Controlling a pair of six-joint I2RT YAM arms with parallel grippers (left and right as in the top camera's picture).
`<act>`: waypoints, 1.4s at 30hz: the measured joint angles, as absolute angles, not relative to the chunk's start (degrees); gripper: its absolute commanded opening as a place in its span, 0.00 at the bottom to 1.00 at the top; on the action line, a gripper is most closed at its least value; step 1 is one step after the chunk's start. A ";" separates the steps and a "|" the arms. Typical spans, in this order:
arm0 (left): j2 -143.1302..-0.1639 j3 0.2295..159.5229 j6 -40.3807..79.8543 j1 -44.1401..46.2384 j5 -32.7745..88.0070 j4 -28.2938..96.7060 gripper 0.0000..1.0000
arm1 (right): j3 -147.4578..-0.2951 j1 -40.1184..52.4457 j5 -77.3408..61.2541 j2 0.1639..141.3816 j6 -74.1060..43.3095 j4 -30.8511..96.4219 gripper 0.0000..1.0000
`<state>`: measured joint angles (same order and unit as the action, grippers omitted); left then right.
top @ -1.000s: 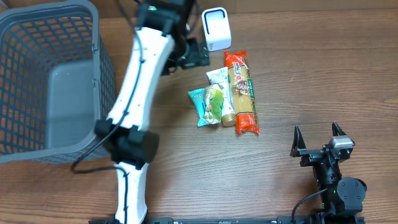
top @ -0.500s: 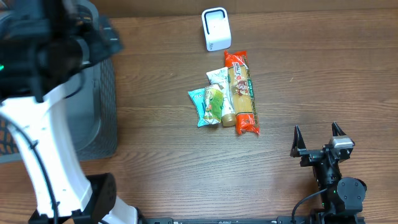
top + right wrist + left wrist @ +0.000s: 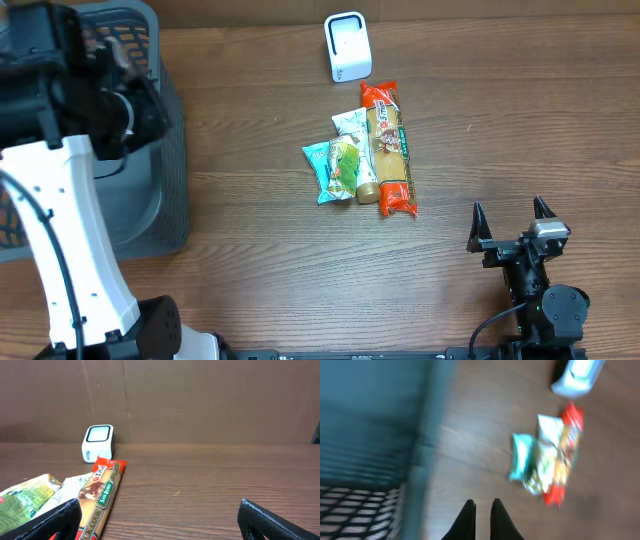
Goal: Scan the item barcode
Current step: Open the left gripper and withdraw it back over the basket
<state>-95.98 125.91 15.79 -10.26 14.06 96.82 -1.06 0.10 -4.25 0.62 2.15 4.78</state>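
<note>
A small white scanner [image 3: 347,46] stands at the back of the table. In front of it lies a cluster of items: a long red-and-tan pasta pack [image 3: 388,150], a green-and-white packet [image 3: 348,160] and a teal packet [image 3: 325,172]. My left gripper [image 3: 482,505] hangs over the table just beside the grey basket [image 3: 172,150], far left of the items. Its fingers are shut and hold nothing. The left wrist view is blurred. My right gripper [image 3: 509,215] rests near the front right, open and empty. It faces the pasta pack [image 3: 100,495] and the scanner [image 3: 98,442].
The large grey mesh basket [image 3: 370,435] fills the left side, under my left arm. A brown cardboard wall [image 3: 200,400] runs behind the table. Bare wood lies between my right gripper and the items.
My left arm has swung from beside the scanner over to the basket on the left, and its jaws have gone from open to shut. The right arm and the items have not moved.
</note>
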 measured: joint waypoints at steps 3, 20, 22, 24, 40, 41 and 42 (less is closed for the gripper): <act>-95.98 122.34 14.37 -7.79 15.68 96.79 0.04 | -1.06 0.10 -4.25 0.62 2.15 4.78 1.00; -95.98 111.98 17.67 -5.32 2.81 96.71 0.04 | -1.06 0.10 -4.23 0.62 2.13 4.78 1.00; -95.98 111.98 18.31 -5.32 0.71 96.71 0.04 | -1.06 0.10 -4.25 0.62 2.15 4.78 1.00; -95.98 111.98 19.27 -5.32 -1.50 96.68 0.04 | -1.06 0.10 -4.25 0.62 2.15 4.78 1.00; -95.98 111.96 23.55 -5.21 -8.14 96.71 0.04 | -1.06 0.10 -4.25 0.62 2.15 4.75 1.00; -95.98 111.96 23.81 -5.21 -8.60 96.71 0.04 | -1.06 0.10 -4.27 0.62 2.15 4.75 1.00; -95.98 111.96 23.92 -5.21 -8.97 96.71 0.04 | -1.06 0.10 -4.25 0.62 2.13 4.80 1.00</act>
